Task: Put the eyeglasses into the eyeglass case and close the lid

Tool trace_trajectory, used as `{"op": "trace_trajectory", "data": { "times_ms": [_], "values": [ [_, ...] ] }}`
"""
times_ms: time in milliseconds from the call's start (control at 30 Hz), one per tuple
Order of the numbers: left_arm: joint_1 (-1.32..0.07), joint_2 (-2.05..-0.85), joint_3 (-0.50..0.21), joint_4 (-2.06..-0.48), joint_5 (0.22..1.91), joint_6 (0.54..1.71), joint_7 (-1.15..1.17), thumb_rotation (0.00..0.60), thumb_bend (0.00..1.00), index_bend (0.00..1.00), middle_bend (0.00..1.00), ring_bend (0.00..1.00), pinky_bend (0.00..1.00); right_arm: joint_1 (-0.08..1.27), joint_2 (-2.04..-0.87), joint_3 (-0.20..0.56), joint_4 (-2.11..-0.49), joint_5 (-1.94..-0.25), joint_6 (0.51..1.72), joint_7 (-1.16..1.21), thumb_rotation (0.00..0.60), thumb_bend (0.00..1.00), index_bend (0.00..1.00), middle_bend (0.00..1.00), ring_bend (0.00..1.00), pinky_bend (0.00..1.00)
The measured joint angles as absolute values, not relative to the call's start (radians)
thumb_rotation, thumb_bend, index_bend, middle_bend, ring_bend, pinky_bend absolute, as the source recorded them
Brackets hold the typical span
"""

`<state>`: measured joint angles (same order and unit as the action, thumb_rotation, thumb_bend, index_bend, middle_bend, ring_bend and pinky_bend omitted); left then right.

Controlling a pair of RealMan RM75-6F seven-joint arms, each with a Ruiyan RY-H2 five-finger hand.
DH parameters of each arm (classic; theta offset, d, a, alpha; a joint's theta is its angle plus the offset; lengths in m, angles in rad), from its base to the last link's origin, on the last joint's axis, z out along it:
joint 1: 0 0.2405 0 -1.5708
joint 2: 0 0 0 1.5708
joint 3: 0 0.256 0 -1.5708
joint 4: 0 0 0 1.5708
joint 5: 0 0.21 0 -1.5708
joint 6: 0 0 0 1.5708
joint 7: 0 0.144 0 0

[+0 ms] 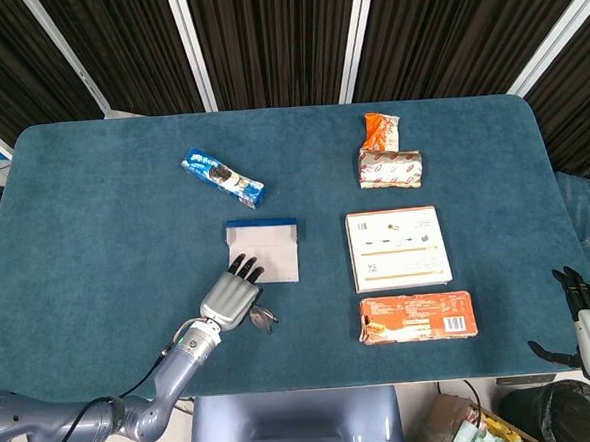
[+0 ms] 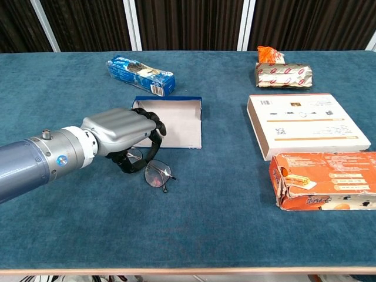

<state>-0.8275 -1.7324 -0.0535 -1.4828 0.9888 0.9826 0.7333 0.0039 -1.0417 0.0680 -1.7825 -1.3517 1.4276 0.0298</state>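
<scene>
Eyeglasses [image 2: 154, 170] on the blue cloth just in front of the open eyeglass case [image 2: 171, 121], thin wire frame, round lenses, one lens showing clear of the fingers and the other mostly under them. Probably very light, springy rather than stiff, easy to bend at the hinges and bridge, lenses prone to smudging or scratching; likely to slide on the cloth if nudged sideways instead of lifted. Best taken, by this reading, at the bridge or along the rim near a hinge, with light pressure and never across the lens faces. Left hand [image 2: 120, 136] curled down over the near lens and temple, dark fingers [image 2: 154, 124] wrapped toward the frame; appears to be clamped on the glasses, though real contact under the palm is hidden from both cameras. Case lying flat with pale interior up and dark blue edge at the far side, lid folded back, nothing inside yet, fingertips near its front edge. Right hand [image 1: 584, 313] at the far right edge of the head view, off the table, fingers spread and holding nothing. Further out, unrelated clutter: blue biscuit pack [image 2: 140, 74] behind the case, white flat box [image 2: 305, 124] to the right, orange box [image 2: 323, 187] nearer, torn at one end, and foil snack packet [image 2: 285, 74] with orange wrapper [image 2: 269, 55] at the back.
</scene>
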Motion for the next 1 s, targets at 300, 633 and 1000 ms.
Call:
{"op": "trace_trajectory", "data": {
  "times_ms": [300,633,1000],
  "values": [
    [-0.823,-1.729,-0.08,-1.532,0.934,1.022,0.774,0.6,0.48,0.6,0.16,0.0,0.0,0.004,-1.038,0.067,-1.788,-1.345,1.423,0.028,0.6,0.23,0.08,0.04,0.12,0.16],
    [-0.832,-1.724,-0.128,-1.619,0.864,1.116,0.871,0.6,0.48,0.6,0.16,0.0,0.0,0.004,-1.038,0.068,-1.789,-1.343,1.425,0.022,0.6,0.23,0.08,0.03,0.12,0.16],
    [-0.916,-1.77,-0.248,-1.618,0.653,1.177,1.027,0.6,0.48,0.6,0.16,0.0,0.0,0.0,-1.054,0.069,-1.769,-1.369,1.454,0.007,0.6,0.21,0.08,0.04,0.12,0.16]
  ]
}}
